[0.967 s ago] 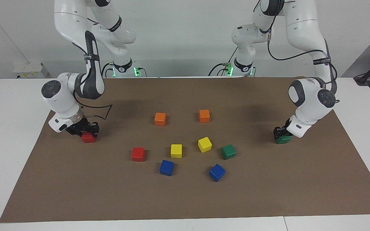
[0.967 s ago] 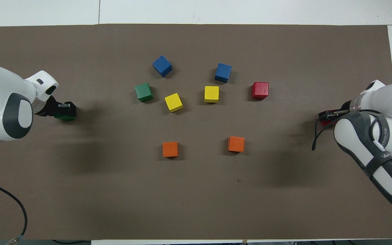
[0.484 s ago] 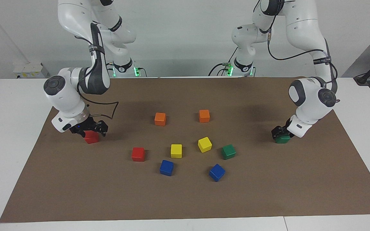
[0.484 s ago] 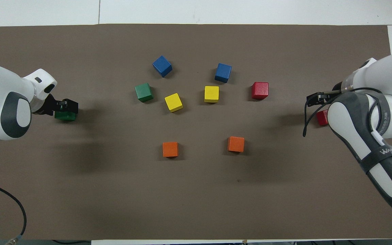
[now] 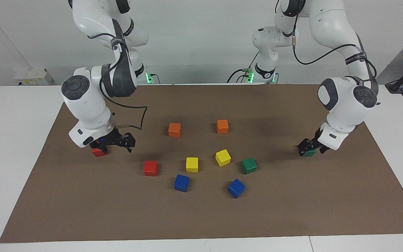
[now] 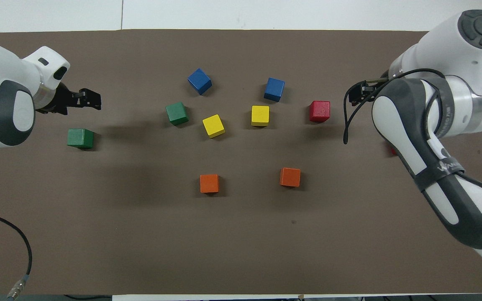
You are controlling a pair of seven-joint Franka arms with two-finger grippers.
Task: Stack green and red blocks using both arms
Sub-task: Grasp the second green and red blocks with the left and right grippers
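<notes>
Left gripper (image 5: 308,148) fingers released above outer green block (image 6: 80,138); right gripper (image 5: 117,142) fingers released beside outer red block (image 5: 98,152).

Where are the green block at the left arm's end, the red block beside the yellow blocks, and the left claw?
green block (image 6: 80,138), overhead view, top face
red block (image 6: 319,110), overhead view, top face
left claw (image 6: 92,99), overhead view, between fingertips

**Four cubes, all apart on the desk**

One green cube (image 6: 80,138) lies flat at the left arm's end, one red cube (image 5: 98,152) at the right arm's end, partly hidden by the arm. A second green cube (image 6: 177,113) and second red cube (image 6: 319,111) sit upright in the middle cluster, unstacked.
</notes>
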